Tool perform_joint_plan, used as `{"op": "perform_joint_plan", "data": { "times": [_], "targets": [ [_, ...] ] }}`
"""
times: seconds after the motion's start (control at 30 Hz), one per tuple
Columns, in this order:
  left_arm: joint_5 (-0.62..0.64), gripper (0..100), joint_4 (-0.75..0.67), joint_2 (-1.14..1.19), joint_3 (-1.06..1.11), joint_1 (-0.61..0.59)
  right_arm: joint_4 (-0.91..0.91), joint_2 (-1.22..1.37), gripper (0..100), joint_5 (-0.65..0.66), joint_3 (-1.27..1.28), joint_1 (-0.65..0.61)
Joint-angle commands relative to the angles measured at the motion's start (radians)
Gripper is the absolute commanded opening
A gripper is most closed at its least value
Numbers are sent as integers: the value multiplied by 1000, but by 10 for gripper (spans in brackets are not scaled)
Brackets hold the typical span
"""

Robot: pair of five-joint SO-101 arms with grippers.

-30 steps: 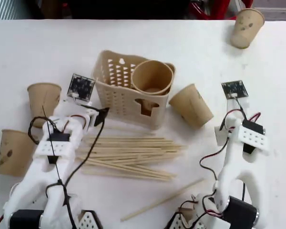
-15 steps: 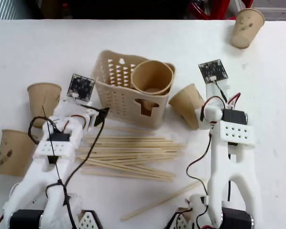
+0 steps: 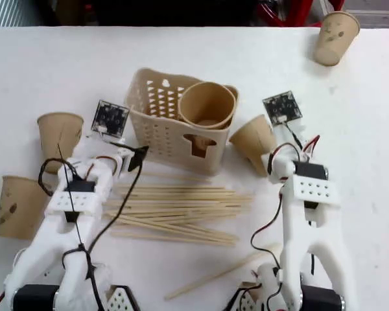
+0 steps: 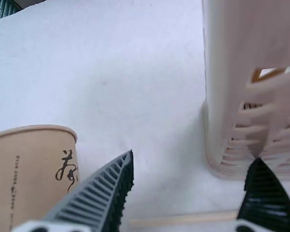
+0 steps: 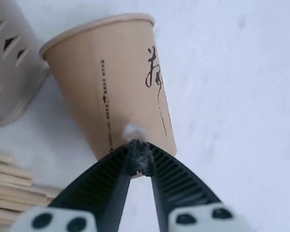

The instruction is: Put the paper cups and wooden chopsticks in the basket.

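Two closed fingers on the right gripper point(image 5: 137, 154), tips meeting at the base of a tipped paper cup point(image 5: 116, 82) just beside the basket point(image 3: 162, 133). Left gripper point(image 4: 193, 159) spread wide, holding nothing, between a tipped cup point(image 4: 29, 169) and the basket wall. Nested cup point(image 3: 207, 103) standing inside the basket; chopsticks point(image 3: 175, 210) heaped on the table point(image 3: 52, 65) between both arms.

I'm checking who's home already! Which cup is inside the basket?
The cup sitting mouth-up in the basket; the four others are outside on the table.
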Motion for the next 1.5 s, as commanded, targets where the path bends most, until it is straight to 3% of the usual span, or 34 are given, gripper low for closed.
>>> {"op": "perform_joint_plan", "data": {
  "times": [0.0, 0.23, 0.63, 0.77, 0.87, 0.97, 1.17, 1.27, 1.47],
  "targets": [
    [6, 353, -23, -2, -9, -8, -61, -13, 18, 28, 35, 99],
    [6, 353, -23, -2, -9, -10, -67, -13, 18, 127, 118, 203],
    [6, 353, -23, -2, -9, -10, -67, -41, 18, 140, 160, 390],
    [6, 353, -23, -2, -9, -10, -5, -137, 19, 89, 107, 430],
    [6, 353, -23, -2, -9, -10, 182, -222, 74, -15, -28, 453],
    [6, 353, -23, -2, -9, -10, 415, -269, 168, -98, -233, 452],
    [6, 353, -23, -2, -9, -10, 673, -183, 168, -221, -615, 282],
    [6, 353, -23, -2, -9, -13, 705, -61, 170, -221, -675, 205],
    [6, 353, -23, -2, -9, -10, 665, 213, 170, -216, -677, 191]
  ]
}}
